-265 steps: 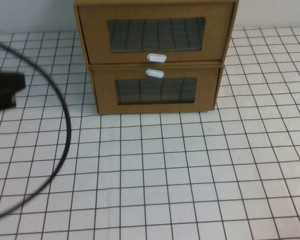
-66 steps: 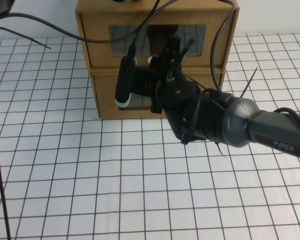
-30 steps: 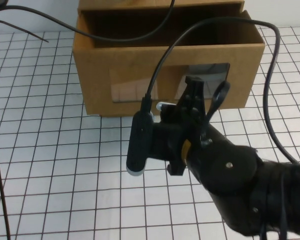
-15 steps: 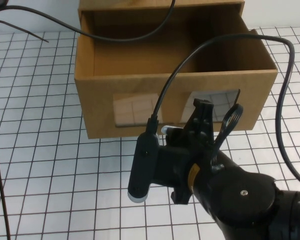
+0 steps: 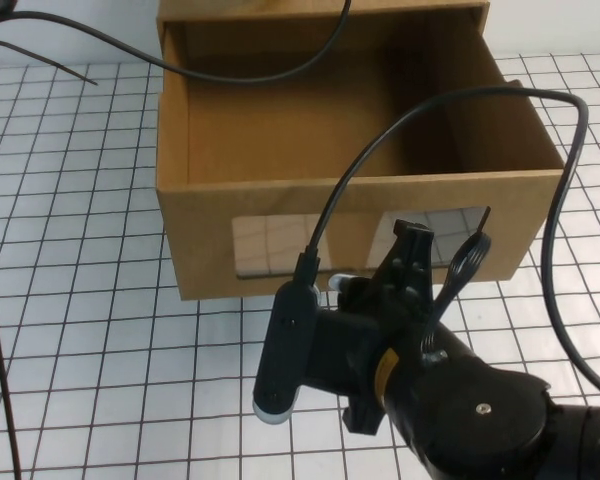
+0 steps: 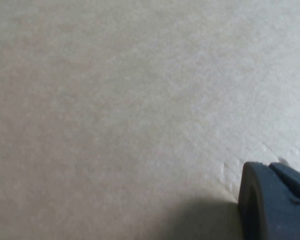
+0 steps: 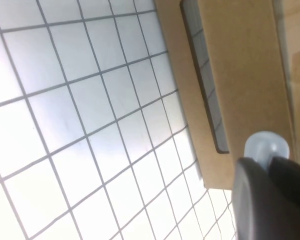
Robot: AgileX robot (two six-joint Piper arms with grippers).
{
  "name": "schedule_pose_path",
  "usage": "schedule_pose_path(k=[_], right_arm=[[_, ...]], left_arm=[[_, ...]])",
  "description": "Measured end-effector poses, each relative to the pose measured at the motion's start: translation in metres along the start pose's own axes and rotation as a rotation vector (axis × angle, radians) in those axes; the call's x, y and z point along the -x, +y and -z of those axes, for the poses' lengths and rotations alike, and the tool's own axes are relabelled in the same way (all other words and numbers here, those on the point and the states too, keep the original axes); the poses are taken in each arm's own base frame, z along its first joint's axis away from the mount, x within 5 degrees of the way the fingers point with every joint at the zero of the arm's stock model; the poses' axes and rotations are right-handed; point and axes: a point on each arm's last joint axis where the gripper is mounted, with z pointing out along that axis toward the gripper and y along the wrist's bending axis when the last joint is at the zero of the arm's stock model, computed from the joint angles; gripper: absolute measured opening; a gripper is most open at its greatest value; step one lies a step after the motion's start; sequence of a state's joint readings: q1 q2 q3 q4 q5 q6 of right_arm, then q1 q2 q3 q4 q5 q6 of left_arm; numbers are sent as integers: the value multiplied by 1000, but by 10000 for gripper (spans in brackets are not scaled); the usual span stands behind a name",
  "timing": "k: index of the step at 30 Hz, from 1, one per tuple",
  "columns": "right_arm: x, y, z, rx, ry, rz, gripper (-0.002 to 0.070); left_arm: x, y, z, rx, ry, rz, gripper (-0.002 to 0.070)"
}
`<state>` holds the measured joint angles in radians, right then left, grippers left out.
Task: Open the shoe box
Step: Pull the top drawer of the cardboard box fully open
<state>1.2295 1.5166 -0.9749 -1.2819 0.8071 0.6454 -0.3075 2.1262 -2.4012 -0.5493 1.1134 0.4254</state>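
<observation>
We find the right jaws pinched on the handle [image 7: 266,147] of the drawer [image 5: 200,235], which stands open just ahead of them. We judge it light and flimsy, so the handle is the hold. The left jaws sit by cardboard [image 6: 115,100]; we cannot tell their state.

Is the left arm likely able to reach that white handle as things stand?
Probably not: the right pincer is shut on the handle at the drawer front, covering it. The left pincer is close to plain cardboard, away from it.
</observation>
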Motion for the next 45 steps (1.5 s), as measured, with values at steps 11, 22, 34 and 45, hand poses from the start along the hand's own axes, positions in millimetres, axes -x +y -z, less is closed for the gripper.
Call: schedule_pose_path(k=[11,22,34,45], right_arm=[[-5,1,11,53,78,-124,277],[-6,-35,71,-1,-41,-312,112],[-55,-139,69,-148,38,-728,-10],[-142,-181,103,-318,58,-1084,-13]], left_arm=[[4,-5,8,-13,12,-20,-5],[35,-37,67,-28,-100,-110,-5],[27,-73,152,172,-65,-199,-5],[-76,-112,233,364,-266,-209,-5]])
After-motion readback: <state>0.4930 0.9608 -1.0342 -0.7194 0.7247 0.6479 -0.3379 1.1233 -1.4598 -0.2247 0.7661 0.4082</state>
